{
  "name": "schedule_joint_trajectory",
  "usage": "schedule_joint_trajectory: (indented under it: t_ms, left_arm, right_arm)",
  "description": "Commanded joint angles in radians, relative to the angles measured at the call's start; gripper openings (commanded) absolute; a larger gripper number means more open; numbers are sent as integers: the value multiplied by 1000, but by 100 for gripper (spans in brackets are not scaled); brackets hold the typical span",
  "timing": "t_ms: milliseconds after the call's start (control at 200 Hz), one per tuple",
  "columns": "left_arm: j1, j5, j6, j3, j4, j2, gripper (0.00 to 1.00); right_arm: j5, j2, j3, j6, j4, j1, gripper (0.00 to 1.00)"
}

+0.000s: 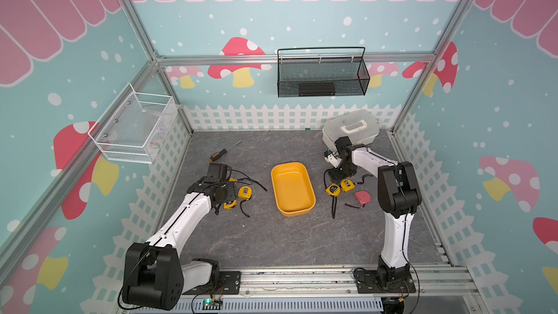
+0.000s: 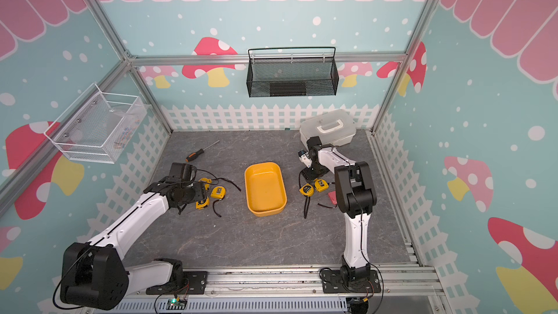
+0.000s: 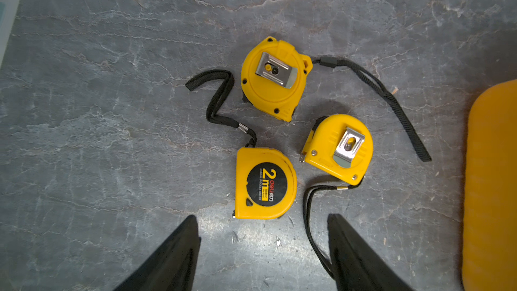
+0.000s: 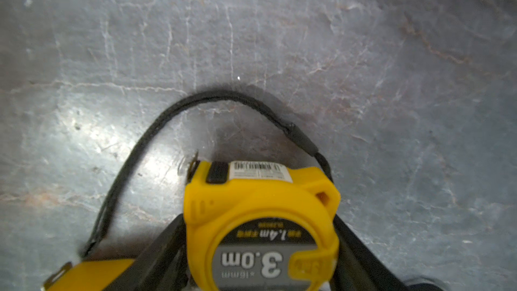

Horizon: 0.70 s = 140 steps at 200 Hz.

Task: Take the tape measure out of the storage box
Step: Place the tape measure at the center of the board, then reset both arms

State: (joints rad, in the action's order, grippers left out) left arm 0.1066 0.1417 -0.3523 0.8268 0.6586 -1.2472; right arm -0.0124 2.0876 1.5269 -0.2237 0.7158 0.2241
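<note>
Jaws of the left gripper (image 3: 262, 216) stand well apart and grip nothing. A yellow tape marked 2m (image 3: 265, 183) lies just ahead of the tips, and two clip-side-up tapes (image 3: 272, 79) lie beyond it at the centre of that frame.

Those of the right gripper (image 4: 258, 219) flank the tape measure (image 4: 263, 205), a yellow one marked 3.0m at the bottom centre of the right wrist view. The black fingers (image 4: 165, 250) sit close against its sides, but I cannot tell whether they press it. Its black strap (image 4: 156, 135) loops over the table (image 4: 363, 65), a grey slate-look surface with pale veins and glare patches.

In both top views the storage box (image 1: 293, 190) (image 2: 265, 188) sits mid-frame with its bare yellow floor showing. The tape measure is outside it, on the table right of the box, near a small pink case (image 1: 362, 197).

A screwdriver (image 1: 225, 150) with an orange and black handle lies upper left of the box. A white lidded case (image 1: 350, 129) stands in the far right corner of the table.

The walls (image 1: 498, 101) are teal with white dots, red and pink mushrooms, pink scallops along the top and a white picket fence at the base, all held in aluminium framing. A black mesh basket (image 1: 321, 78) hangs on the back wall and a white wire basket (image 1: 133, 129) on the left one. Both arms are bolted to a metal rail (image 1: 302, 279) along the bottom edge.
</note>
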Motion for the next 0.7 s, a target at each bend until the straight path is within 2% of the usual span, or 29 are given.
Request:
schedule_joint_trajectory:
  t_ms: [0,65,75,85,105,220,275,295,315,330,415,575,640,695]
  left_arm:
    - [-4,61,-5,-26,-33,41,74]
    - [-4,80,-12,-37,-61,58,74]
    - [-5,82,-13,-39,-65,61,74]
    - [-4,85,-13,-42,-70,63,74]
    - [-4,92,-15,-45,-82,70,75]
    - [-4,145,-11,-80,-171,96,77]
    - [-4,212,0,-107,-233,107,79]
    - [-4,230,7,-118,-259,112,83]
    - [-4,254,15,-131,-291,118,96]
    - [-4,272,17,-144,-309,123,99]
    - [-4,354,44,-241,-495,170,99]
    - [-4,382,150,-496,-984,224,99]
    - [-5,380,182,-545,-1103,193,99]
    - [-8,371,198,-524,-1108,159,99]
  right_arm:
    - [5,-30,-25,12,2,-5,81]
    - [-2,-46,-35,15,-3,-6,86]
    - [-3,-47,-37,16,-3,-6,88]
    - [-3,-51,-38,17,-4,-6,96]
    - [-6,-57,-43,19,-5,-6,98]
    - [-20,-121,-77,33,-30,-5,98]
    - [-28,-169,-112,47,-62,-8,99]
    - [-30,-177,-128,53,-82,-9,99]
    - [-31,-218,-147,60,-106,-11,99]
    - [-31,-234,-162,66,-125,-12,99]
    - [-15,-335,-281,98,-271,-29,99]
    - [-35,-526,-579,153,-663,-50,99]
    - [-63,-565,-693,174,-826,-58,99]
    - [-79,-579,-707,187,-816,-69,99]
